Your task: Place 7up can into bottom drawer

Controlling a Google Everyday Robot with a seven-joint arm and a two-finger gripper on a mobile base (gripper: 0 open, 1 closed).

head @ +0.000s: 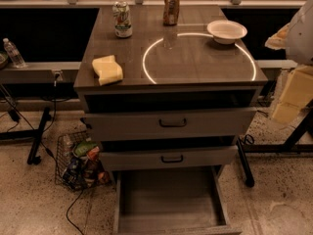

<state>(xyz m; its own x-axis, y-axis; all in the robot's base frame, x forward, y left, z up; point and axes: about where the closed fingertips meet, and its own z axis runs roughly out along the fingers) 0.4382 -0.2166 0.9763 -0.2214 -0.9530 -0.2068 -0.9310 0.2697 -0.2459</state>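
The 7up can stands upright at the back left of the grey cabinet top, with its white-and-green label and silver top showing. The bottom drawer is pulled out wide at floor level, and its plain grey inside holds nothing. The two upper drawers with black handles are each pulled out a little. My arm and gripper hang at the right edge of the view, beside the cabinet's right side, well away from the can and holding nothing that I can see.
A brown-gold can stands at the back centre of the top. A white bowl sits at the back right and a yellow sponge at the front left. A wire basket of packets sits on the floor at left. Black stand legs flank the cabinet.
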